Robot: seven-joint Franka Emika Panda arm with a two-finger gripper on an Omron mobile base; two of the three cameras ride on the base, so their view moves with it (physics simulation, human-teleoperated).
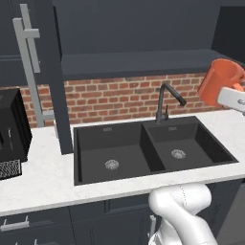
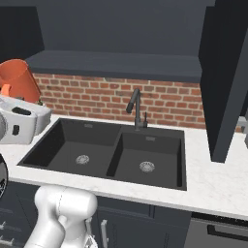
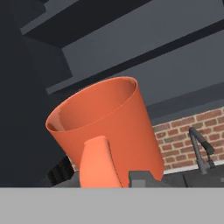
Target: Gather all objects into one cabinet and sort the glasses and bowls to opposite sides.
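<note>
My gripper [image 1: 224, 92] is shut on the handle of the orange mug [image 1: 219, 80], one of the glasses, and holds it tilted in the air right of the sink, at the height of the open cabinet's dark shelf [image 1: 139, 64]. In the right base view the mug [image 2: 18, 78] sits above the white hand, with the gripper [image 2: 11, 95] at its base. The hand view shows the mug [image 3: 109, 127] close up, mouth upward, its handle on its near side, and a dark fingertip [image 3: 141, 178] against its lower wall. The cabinet door with its silver bar handle [image 1: 27, 57] stands open at the left. The bowls are out of view.
A black double sink [image 1: 148, 148] with a dark faucet [image 1: 165, 103] is set in the white counter [image 1: 43, 177] below a brick backsplash. A black appliance [image 1: 12, 129] stands on the counter at the left. Another open dark door [image 2: 223, 82] hangs at the right.
</note>
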